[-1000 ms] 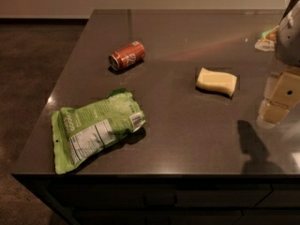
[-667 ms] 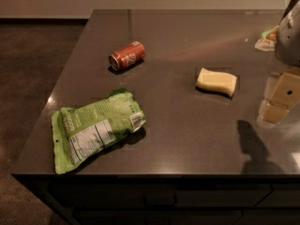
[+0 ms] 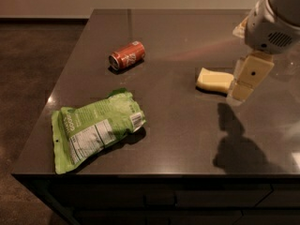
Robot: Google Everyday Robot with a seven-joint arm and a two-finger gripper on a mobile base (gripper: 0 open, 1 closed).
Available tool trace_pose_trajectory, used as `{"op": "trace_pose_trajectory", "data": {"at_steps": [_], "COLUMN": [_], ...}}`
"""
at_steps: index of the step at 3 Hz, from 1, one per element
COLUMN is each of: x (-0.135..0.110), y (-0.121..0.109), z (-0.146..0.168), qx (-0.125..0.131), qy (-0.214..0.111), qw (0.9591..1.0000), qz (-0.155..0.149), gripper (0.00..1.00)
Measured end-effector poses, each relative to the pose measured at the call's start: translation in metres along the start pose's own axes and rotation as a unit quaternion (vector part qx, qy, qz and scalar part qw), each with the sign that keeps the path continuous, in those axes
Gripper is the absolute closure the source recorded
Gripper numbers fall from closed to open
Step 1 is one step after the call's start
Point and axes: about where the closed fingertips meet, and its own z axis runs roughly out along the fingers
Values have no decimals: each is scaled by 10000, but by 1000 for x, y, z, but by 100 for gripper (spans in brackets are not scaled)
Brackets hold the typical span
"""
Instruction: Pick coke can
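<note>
The coke can (image 3: 126,55) is a small red-orange can with white markings. It lies on its side on the dark table (image 3: 178,130), toward the far left, with its silver end facing left. My gripper (image 3: 244,86) hangs above the right side of the table, well to the right of the can and a little nearer. It holds nothing that I can see. Its shadow falls on the table below it.
A green snack bag (image 3: 96,128) lies flat near the front left corner. A pale yellow sponge-like block (image 3: 214,79) lies just left of the gripper. The table's left and front edges drop to a dark floor.
The gripper has moved left, closer to the yellow block. The can, the bag and the block have not moved.
</note>
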Motion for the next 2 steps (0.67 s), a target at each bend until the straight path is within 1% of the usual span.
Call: {"op": "trace_pose_trajectory", "data": {"at_steps": [1,2], "x": [-25,-43], "y": [-43,-78], "z": [23,39], "qx": [0,-14], "qy": [-30,14], "qw": [9992,9969], "qz": [-392,-785], "gripper": [0,0]}}
